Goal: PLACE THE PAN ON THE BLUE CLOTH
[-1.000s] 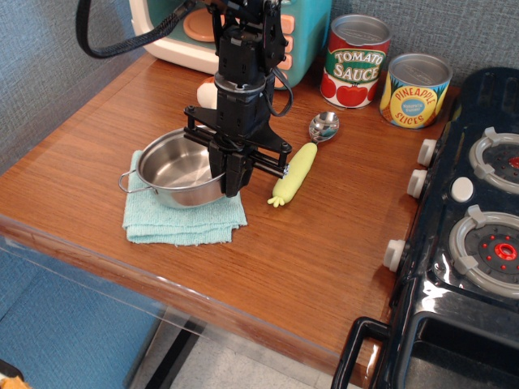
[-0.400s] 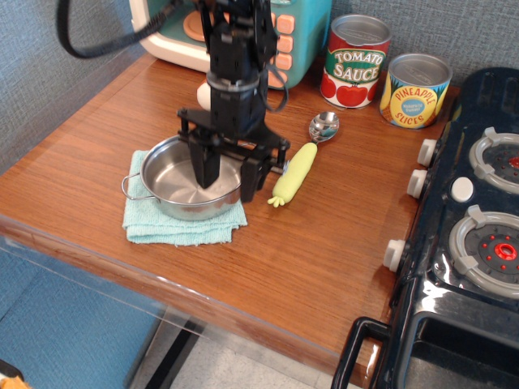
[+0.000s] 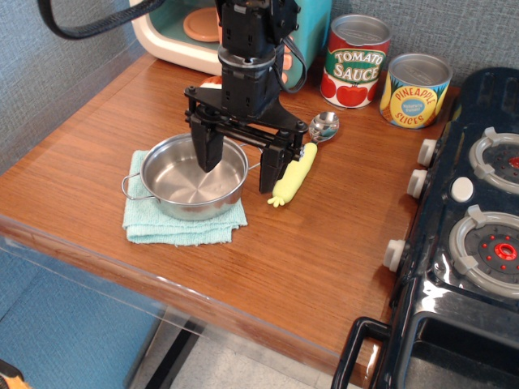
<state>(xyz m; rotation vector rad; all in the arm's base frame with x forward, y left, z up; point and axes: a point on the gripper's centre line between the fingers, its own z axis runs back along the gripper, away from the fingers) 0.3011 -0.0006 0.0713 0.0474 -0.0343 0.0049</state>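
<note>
At the left of the wooden desk (image 3: 340,243), the blue cloth (image 3: 182,223) lay flat near the front edge, and most of its surface was covered by the pan (image 3: 193,177), which sat upright on it. Only the cloth's left, front and right margins showed around the pan's base. One thin wire loop handle stuck out on the pan's left side; the handle on the right was hard to make out behind the black arm.

Above the pan's right rim hung the gripper (image 3: 241,162), its jaws spread wide apart and grasping nothing. One finger pointed down over the inside of the pan, and the other came down outside the rim, between the pan and the spoon. Whether either fingertip touched the pan could not be told from this view. The arm rose out of the top of the frame, cutting off its upper part, and a black cable looped away at the upper left.

Just right of the gripper lay a spoon (image 3: 302,158) with a yellow handle and a metal bowl, its handle partly hidden by the outer finger. Behind the arm stood a toy appliance (image 3: 174,32) in cream and teal, largely blocked and cut off by the frame.

Further right, against the back wall, stood a tomato sauce can (image 3: 354,61) and a pineapple slices can (image 3: 415,91). At the far right, a black toy stove (image 3: 466,243) ran off the frame's edge.
</note>
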